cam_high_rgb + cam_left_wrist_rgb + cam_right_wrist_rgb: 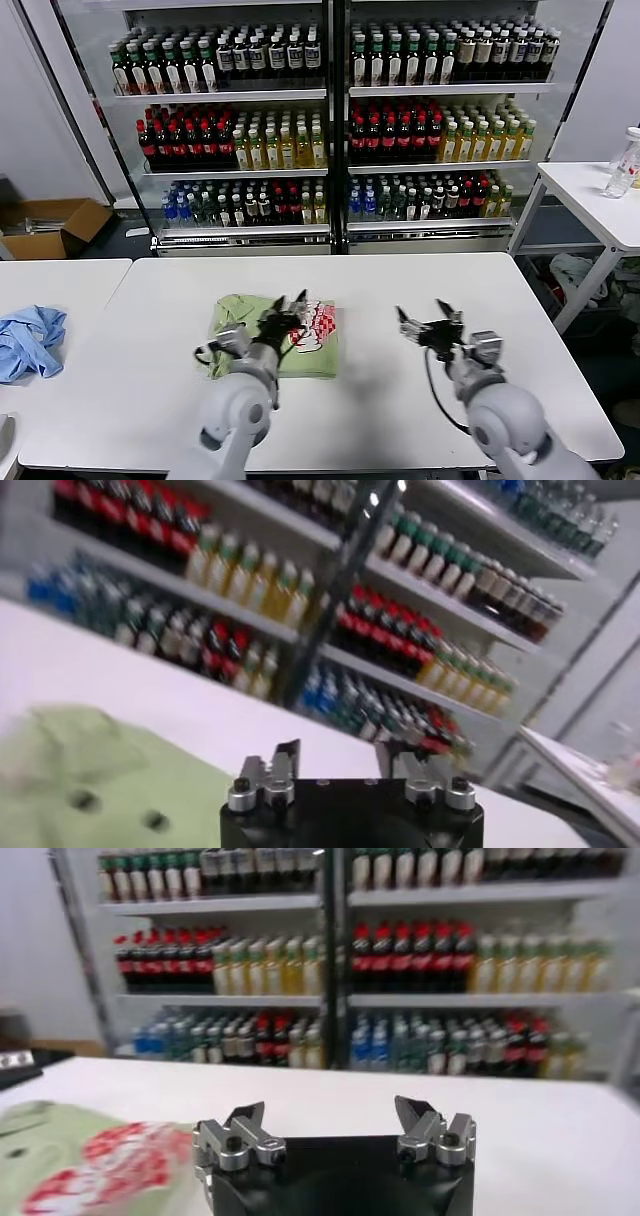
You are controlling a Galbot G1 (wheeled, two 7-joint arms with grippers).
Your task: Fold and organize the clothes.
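Green shirt (folded) under left claw, spread | right claw spread, beside

Head cam overlooks table; both wrist cams low, facing shelves, probably level.

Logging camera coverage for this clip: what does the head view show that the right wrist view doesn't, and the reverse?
Head view only: the whole left gripper open above the folded green shirt, a light blue garment on the neighbouring table, a cardboard box. Right wrist view only: a close look at the right gripper, open and empty, over the white table. Both: the shirt's red-and-white patch, the bottle shelves.
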